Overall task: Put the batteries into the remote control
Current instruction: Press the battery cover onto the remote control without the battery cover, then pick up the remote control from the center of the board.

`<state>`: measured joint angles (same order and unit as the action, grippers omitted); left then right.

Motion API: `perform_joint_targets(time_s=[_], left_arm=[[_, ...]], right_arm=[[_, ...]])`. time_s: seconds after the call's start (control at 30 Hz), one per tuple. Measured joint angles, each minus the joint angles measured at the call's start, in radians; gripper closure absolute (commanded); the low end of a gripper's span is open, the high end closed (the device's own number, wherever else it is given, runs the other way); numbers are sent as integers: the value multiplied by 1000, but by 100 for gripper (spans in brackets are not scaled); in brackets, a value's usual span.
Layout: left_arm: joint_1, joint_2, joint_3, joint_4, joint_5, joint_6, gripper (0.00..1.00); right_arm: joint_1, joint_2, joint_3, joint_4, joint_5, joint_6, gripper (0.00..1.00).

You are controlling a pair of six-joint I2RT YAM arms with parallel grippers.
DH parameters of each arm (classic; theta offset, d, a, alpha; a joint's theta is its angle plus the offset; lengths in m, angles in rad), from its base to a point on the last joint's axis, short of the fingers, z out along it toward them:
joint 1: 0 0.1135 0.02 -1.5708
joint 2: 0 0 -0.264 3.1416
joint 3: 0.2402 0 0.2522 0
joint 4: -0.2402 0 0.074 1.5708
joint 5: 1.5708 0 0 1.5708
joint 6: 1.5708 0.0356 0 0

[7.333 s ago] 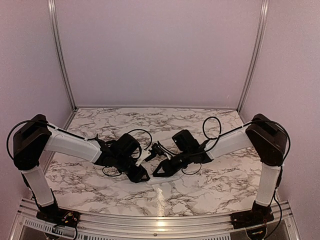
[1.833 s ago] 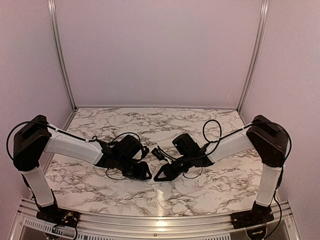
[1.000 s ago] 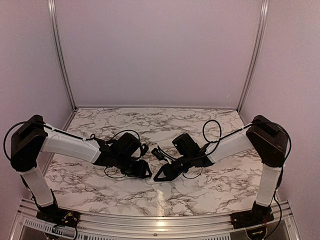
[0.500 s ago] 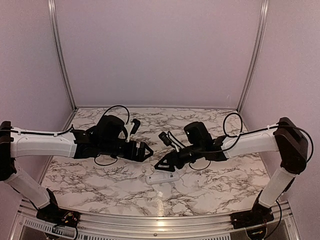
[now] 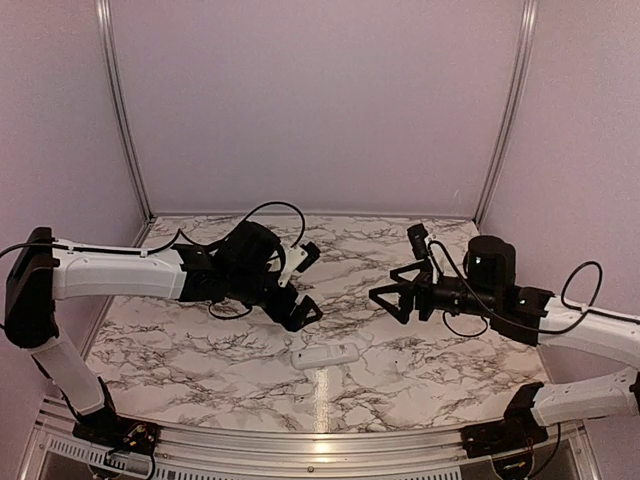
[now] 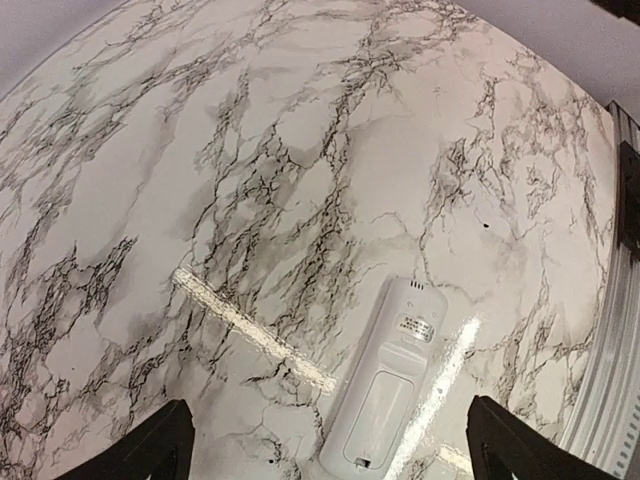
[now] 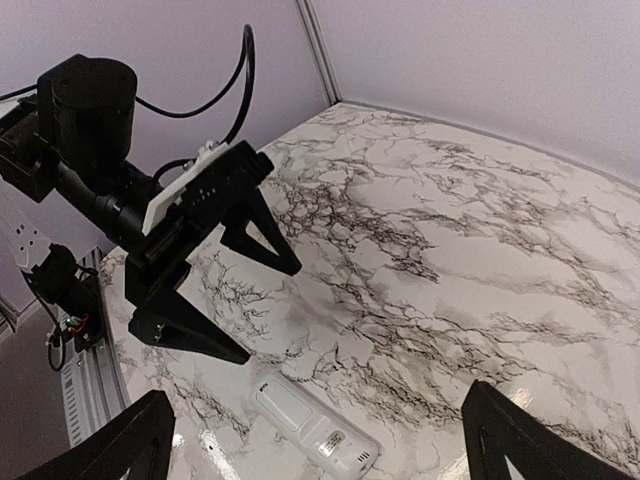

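The remote control (image 5: 325, 355) lies flat on the marble table, back side up, with its battery cover closed; it also shows as the remote control (image 6: 390, 390) and the remote control (image 7: 315, 425). My left gripper (image 5: 312, 282) hangs open above and to the left of it, nothing between its fingers (image 6: 160, 445). My right gripper (image 5: 385, 292) is open and empty too, raised to the remote's upper right, facing the left one. In the right wrist view the left gripper (image 7: 265, 310) shows with its jaws spread. The batteries are out of view.
The marble table (image 5: 200, 350) is bounded by a metal rail (image 5: 300, 450) at the near edge and purple walls behind and at the sides. Bright light streaks (image 6: 250, 330) reflect off the table near the remote.
Both grippers have opened and drawn up and away from the remote, the left to the upper left, the right far to the right. The remote now lies alone on the table.
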<state>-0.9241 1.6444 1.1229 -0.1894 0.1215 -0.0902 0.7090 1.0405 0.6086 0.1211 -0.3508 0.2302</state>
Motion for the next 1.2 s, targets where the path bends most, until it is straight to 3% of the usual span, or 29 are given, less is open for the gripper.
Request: perform_joint_targets(time_s=[0.17,0.43,0.83,1.2], left_arm=[[-50,138,122,-127,58,172,12],[-133,367,312,-302,61,330,21],[-138,473,402,-378,3,390,32],[-124,510,433,-388,19,389,61]], right_arm=[[-36,-151,-44,-4,98,13,1],[-51,-214,-81,-24,133,44,1],[-54,-254,-108,-24,128,84,1],[-199,-240,-171,43,-20,148,1]])
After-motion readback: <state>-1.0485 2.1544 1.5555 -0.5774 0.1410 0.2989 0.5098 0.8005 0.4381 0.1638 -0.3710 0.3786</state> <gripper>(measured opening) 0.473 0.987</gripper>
